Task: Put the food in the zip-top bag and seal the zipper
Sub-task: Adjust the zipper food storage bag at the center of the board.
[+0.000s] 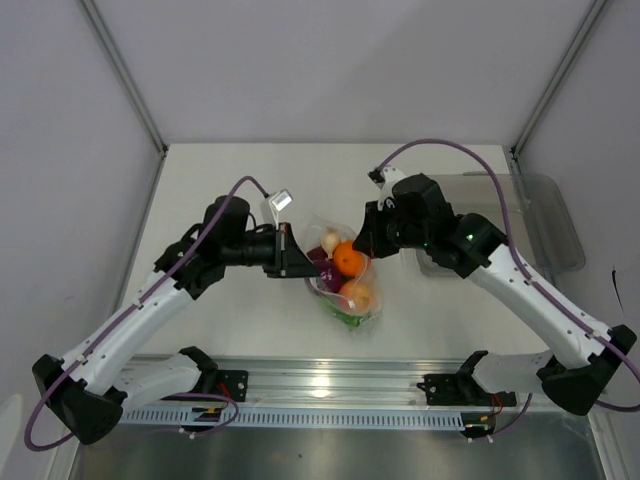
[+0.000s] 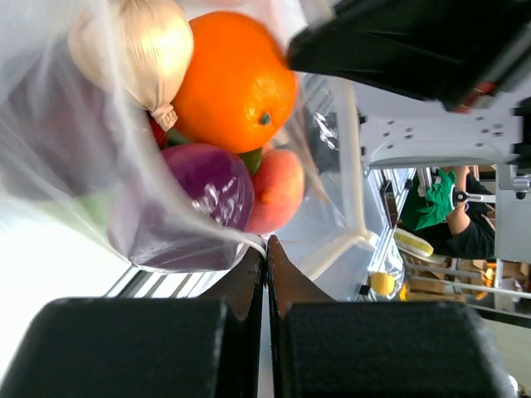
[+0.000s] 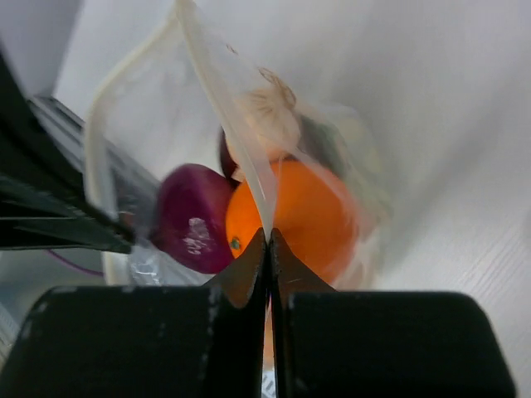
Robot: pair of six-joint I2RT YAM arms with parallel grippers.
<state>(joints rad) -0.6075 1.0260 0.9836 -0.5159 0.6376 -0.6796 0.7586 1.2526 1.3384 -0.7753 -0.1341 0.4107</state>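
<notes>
The clear zip-top bag (image 1: pixel 345 285) hangs between my two grippers above the table. The food is inside: an orange (image 1: pixel 349 259), a peach-coloured fruit (image 1: pixel 357 295), a dark purple fruit (image 1: pixel 325 270), a beige piece (image 1: pixel 330 240) and green leaves (image 1: pixel 345 318) at the bottom. My left gripper (image 1: pixel 297 252) is shut on the bag's left top edge (image 2: pixel 253 242). My right gripper (image 1: pixel 362 243) is shut on the bag's right top edge (image 3: pixel 264 217). The zipper strip (image 3: pixel 93 157) runs between them; I cannot tell whether it is pressed shut.
A rigid clear plastic tray (image 1: pixel 540 215) stands at the right back of the table, behind my right arm. A metal rail (image 1: pixel 330 385) runs along the near edge.
</notes>
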